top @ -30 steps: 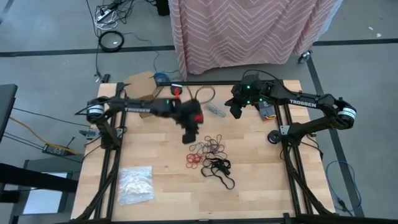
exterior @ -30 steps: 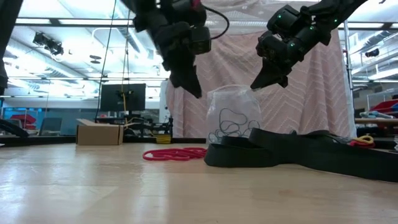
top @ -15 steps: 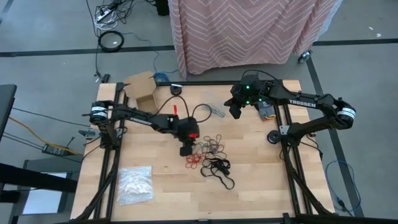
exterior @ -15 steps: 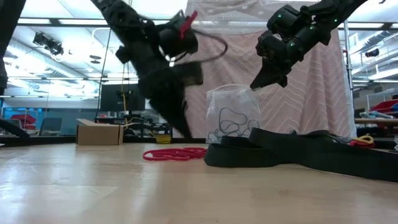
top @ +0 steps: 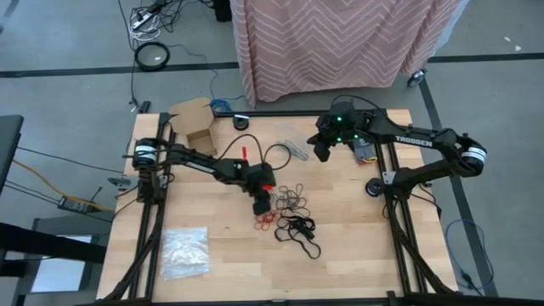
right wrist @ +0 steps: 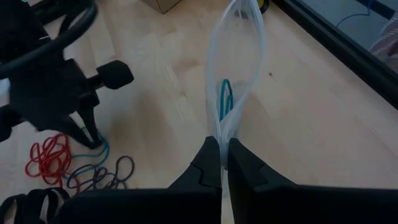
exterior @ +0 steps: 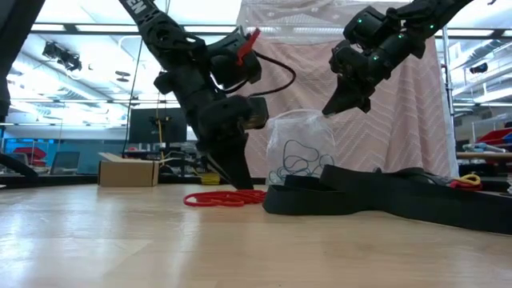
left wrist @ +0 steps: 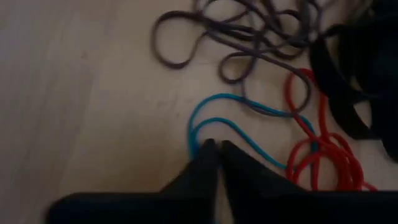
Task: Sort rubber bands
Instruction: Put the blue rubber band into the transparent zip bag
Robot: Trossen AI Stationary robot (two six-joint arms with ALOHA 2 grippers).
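Dropped onto table's middle pile, left gripper (left wrist: 214, 149) clenched on blue band (left wrist: 239, 127); right gripper (right wrist: 221, 149) pinching bag (right wrist: 239, 68)

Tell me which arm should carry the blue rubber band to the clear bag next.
The left. Its end effector is shut on the blue rubber band at the table, beside the red bands. The right end effector is shut on the clear bag, holding it up.

Dark arms, white TROSSEN lettering, apparently green lights.
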